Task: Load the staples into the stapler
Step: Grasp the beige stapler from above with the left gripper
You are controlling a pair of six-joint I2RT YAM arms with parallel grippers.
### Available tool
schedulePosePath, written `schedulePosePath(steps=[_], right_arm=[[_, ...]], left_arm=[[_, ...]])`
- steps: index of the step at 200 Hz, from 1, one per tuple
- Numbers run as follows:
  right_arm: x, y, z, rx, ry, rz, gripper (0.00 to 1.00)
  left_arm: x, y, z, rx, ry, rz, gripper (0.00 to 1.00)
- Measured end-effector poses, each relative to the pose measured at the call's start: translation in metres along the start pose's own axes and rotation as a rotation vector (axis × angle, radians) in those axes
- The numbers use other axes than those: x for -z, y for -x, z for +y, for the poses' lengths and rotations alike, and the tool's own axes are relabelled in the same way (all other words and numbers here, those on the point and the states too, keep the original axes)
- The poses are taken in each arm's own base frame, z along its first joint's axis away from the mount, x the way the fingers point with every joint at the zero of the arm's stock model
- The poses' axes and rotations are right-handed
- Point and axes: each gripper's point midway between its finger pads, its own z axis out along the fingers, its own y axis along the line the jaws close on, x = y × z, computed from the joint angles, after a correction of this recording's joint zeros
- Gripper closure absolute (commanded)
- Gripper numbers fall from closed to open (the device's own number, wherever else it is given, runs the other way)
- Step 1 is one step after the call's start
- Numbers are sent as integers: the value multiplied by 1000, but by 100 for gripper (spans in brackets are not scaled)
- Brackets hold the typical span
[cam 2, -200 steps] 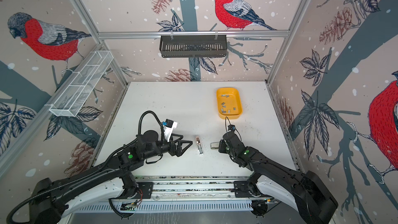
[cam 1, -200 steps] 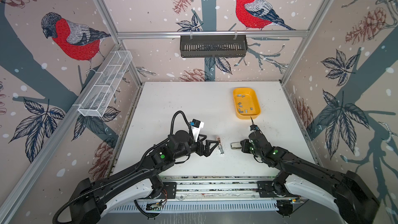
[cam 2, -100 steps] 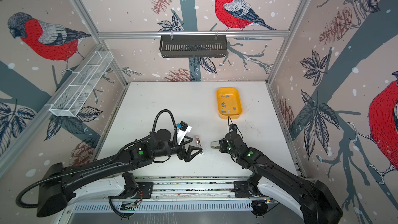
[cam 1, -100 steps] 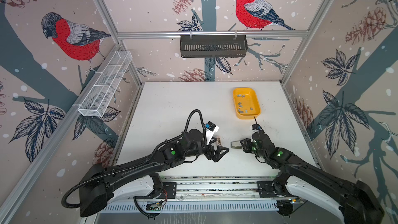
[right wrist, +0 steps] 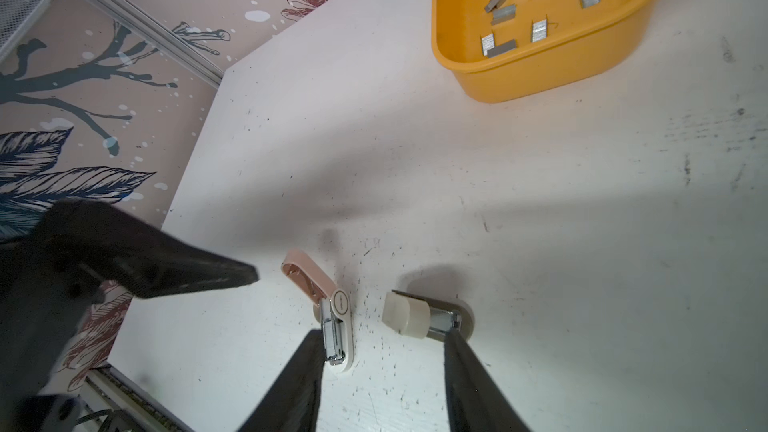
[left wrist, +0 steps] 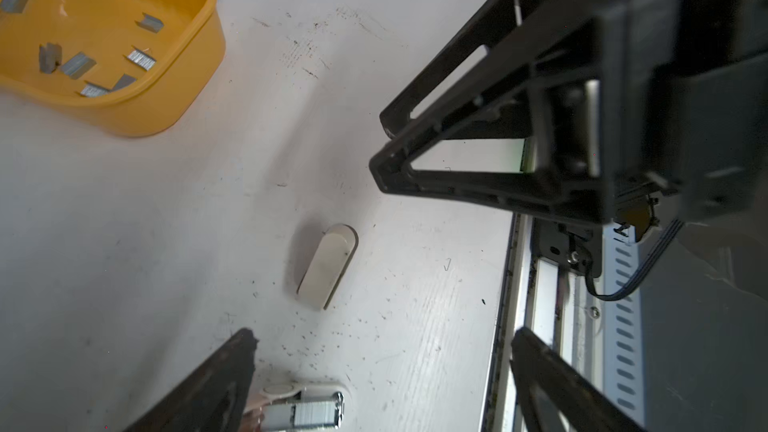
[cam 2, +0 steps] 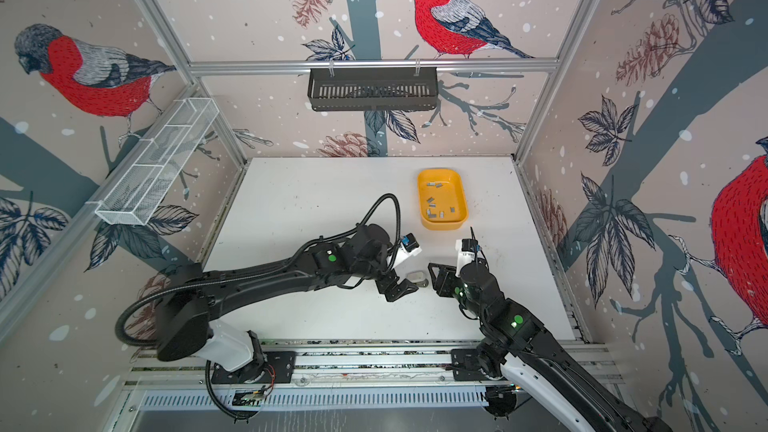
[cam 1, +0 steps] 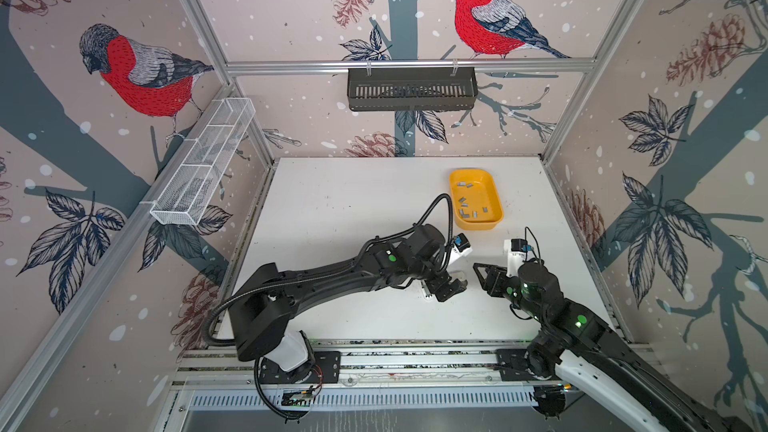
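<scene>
Two mini staplers lie near the table's front middle. The pink and white stapler (right wrist: 334,317) is swung open and shows its metal channel (left wrist: 305,409). A beige stapler (right wrist: 405,315) (left wrist: 328,265) (cam 1: 457,274) (cam 2: 415,276) lies beside it. My left gripper (cam 1: 451,289) (cam 2: 402,290) (left wrist: 382,334) hangs open over both, holding nothing. From the right, my right gripper (cam 1: 478,275) (cam 2: 433,275) (right wrist: 382,336) points at them, open and empty, its fingertips well above the table and clear of both staplers. Several grey staples (cam 1: 467,205) (cam 2: 436,211) (left wrist: 79,64) (right wrist: 503,45) lie in the yellow tray (cam 1: 494,218).
The yellow tray (cam 2: 422,222) stands behind the right gripper, toward the back right. A black basket (cam 1: 411,89) hangs on the back wall and a white wire basket (cam 1: 203,168) on the left wall. The table's front edge and rail (left wrist: 528,284) run close by.
The left arm has swung right across the middle and now hangs over the staplers. The right gripper has opened and drawn back a little from the beige stapler.
</scene>
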Motion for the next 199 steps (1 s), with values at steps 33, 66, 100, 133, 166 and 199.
schedulePosePath(steps=[33,66,100,133,166,199], right_arm=[[19,11,9,-16,30,-27,46],[29,18,13,-25,53,-55,45],[29,16,12,-24,49,-49,45],[29,16,12,-25,46,-51,46],[29,16,11,-25,44,-53,47],[29,15,10,-24,42,-50,47]], left_arm=[[-40,-22,10,-105,-30,174,14],[-62,-41,19,-171,-60,292,24],[-76,-54,27,-202,-67,354,32],[-84,-65,33,-211,-65,387,36],[-87,-72,41,-201,-62,402,39],[-90,-75,47,-194,-60,406,43]])
